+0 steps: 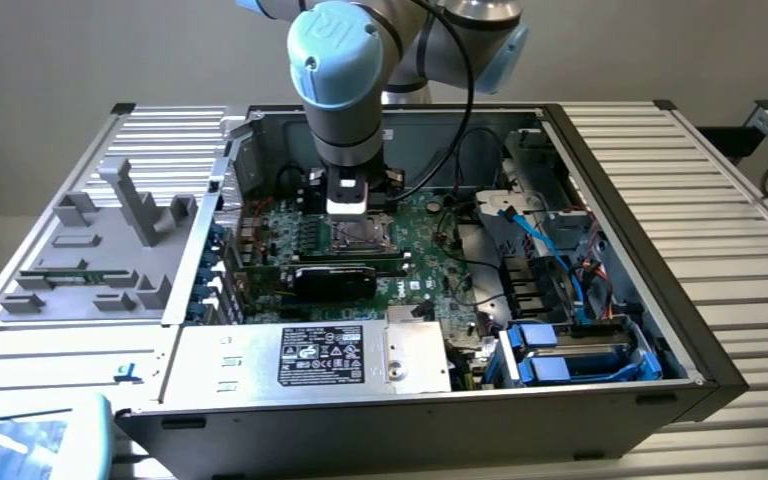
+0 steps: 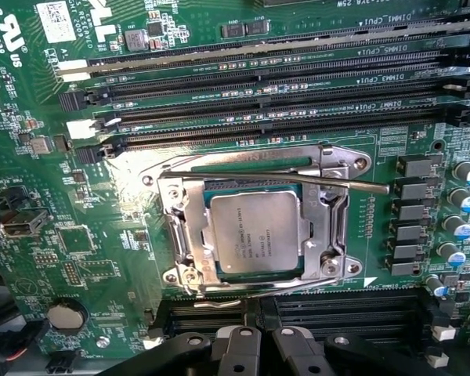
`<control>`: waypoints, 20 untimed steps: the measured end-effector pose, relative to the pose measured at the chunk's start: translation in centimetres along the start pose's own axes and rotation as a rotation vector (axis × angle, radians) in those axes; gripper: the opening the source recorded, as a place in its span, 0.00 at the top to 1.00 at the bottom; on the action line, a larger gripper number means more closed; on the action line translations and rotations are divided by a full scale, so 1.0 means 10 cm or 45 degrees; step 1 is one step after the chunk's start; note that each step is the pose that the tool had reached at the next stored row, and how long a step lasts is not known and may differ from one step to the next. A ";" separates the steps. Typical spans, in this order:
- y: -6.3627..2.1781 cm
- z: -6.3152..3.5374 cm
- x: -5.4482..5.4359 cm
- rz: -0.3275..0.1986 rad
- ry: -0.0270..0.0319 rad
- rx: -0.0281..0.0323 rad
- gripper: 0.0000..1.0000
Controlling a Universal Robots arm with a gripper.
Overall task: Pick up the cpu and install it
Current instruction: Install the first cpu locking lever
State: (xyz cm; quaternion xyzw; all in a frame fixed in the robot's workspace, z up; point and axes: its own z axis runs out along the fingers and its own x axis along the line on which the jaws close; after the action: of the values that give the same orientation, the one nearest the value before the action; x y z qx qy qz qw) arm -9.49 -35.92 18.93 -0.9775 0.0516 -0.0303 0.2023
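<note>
One chip [image 2: 258, 233] lies flat, shiny face up, seated in the metal socket frame [image 2: 182, 227] on the green board [image 2: 78, 235], its printed lines running crosswise to the memory slots [image 2: 266, 102]; one thin lever [image 2: 329, 182] crosses above it; the gripper [image 2: 258, 345] hovers just over it, fingers pressed together, holding nothing; the exterior view adds one open computer case [image 1: 678, 300] and one labelled silver box [image 1: 317, 357].

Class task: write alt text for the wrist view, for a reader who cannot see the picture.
A silver-topped cpu sits inside the metal socket frame on a green motherboard, seen from above. A thin metal lever crosses the frame's far edge, with rows of mostly empty memory slots beyond it. The gripper hangs shut just beside the socket.
</note>
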 end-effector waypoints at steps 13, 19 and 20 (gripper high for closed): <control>-0.003 0.002 0.02 0.000 -0.0001 0.0000 0.88; -0.003 0.003 0.02 0.001 -0.0012 -0.0002 0.88; -0.002 0.003 0.02 0.001 -0.0010 -0.0001 0.88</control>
State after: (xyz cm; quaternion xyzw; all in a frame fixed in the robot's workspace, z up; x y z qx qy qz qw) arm -9.28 -35.91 18.92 -0.9775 0.0520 -0.0298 0.2023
